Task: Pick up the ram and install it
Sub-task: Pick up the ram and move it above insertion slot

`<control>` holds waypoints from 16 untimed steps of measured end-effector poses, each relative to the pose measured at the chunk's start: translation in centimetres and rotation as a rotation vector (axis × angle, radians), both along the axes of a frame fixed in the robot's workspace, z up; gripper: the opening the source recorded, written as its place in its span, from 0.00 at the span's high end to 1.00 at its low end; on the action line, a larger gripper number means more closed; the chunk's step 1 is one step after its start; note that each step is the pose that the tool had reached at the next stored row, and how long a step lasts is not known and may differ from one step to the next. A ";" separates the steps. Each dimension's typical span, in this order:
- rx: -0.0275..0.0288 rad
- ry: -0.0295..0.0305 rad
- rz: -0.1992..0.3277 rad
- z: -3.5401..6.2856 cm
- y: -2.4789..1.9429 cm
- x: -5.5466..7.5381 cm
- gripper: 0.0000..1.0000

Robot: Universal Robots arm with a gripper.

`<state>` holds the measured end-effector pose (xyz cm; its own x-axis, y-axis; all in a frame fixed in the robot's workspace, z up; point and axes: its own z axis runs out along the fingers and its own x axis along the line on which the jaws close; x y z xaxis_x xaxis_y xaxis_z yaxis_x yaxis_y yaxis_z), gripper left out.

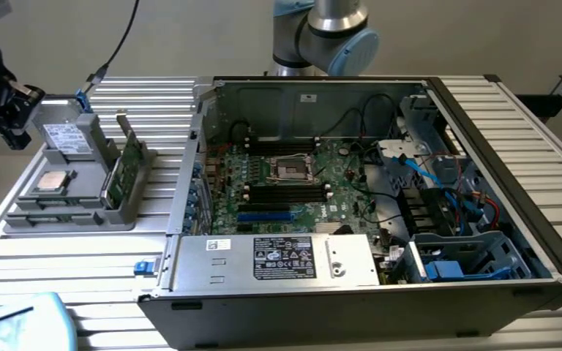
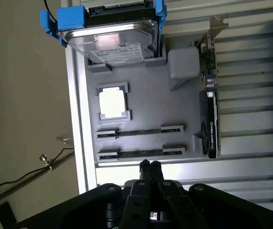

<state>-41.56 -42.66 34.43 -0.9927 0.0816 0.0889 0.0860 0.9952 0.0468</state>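
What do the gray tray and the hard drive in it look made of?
Tray: likely matte gray plastic; dull, even surface, moulded pockets. Hard drive: bare metal casing, glossy; it mirrors the light, with a paper label. Its blue rails look like plastic.

Arm of silver-grey metal tubes [image 1: 332, 13], pale blue round joint caps [image 1: 356, 50]. Matte black end effector [image 2: 149, 165]: angular linkage bars, two slim black fingers [image 2: 145, 169]. Thin black cable [image 1: 123, 36] runs down behind the hard drive.
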 end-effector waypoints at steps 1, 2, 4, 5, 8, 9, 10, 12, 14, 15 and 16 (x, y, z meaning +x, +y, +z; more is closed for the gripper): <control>0.0028 -0.0001 0.016 -0.01 0.00 0.0 0.89; 0.0054 -0.0002 0.032 -0.02 -0.01 0.0 0.89; 0.0093 -0.0002 0.065 -0.03 -0.01 0.0 0.89; 0.0105 -0.0001 0.081 -0.04 -0.01 0.0 0.89; 0.0153 0.0001 0.134 -0.08 -0.01 0.0 0.89; 0.0182 0.0000 0.153 -0.10 -0.02 0.0 0.89; 0.0213 -0.0002 0.171 -0.13 -0.01 0.0 0.89; 0.0272 -0.0004 0.208 -0.17 -0.01 0.0 0.89; 0.0304 -0.0002 0.245 -0.20 -0.01 0.0 0.89; 0.0311 0.0001 0.263 -0.22 -0.01 0.0 0.89; 0.0315 0.0003 0.281 -0.24 -0.02 0.0 0.89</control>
<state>-41.60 -42.68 34.19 -0.9760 -0.1995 0.0873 -0.1929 0.9781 0.0781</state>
